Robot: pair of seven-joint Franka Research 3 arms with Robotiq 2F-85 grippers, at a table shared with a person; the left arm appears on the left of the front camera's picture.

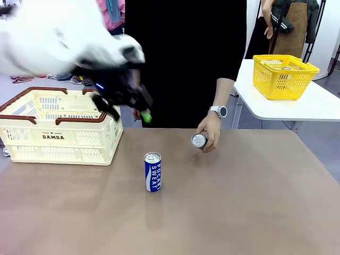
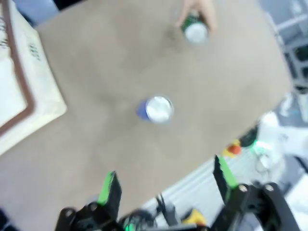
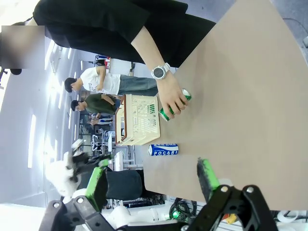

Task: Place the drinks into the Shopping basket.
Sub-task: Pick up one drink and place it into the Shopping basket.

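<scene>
The blue Pocari Sweat can stands upright mid-table; from above its silver top shows. A person's hand holds the green can tilted on the table at the far side. The cream Shopping basket sits at the far left. My left gripper, blurred, hangs open in the air beside the basket's right end, left of and above the blue can. In the left wrist view the left gripper holds nothing. My right gripper stands open and holds nothing, well away from the blue can and the green can.
A yellow mesh basket stands on a white side table at the back right. The person in black stands at the far edge of the brown table. Other people show in the background.
</scene>
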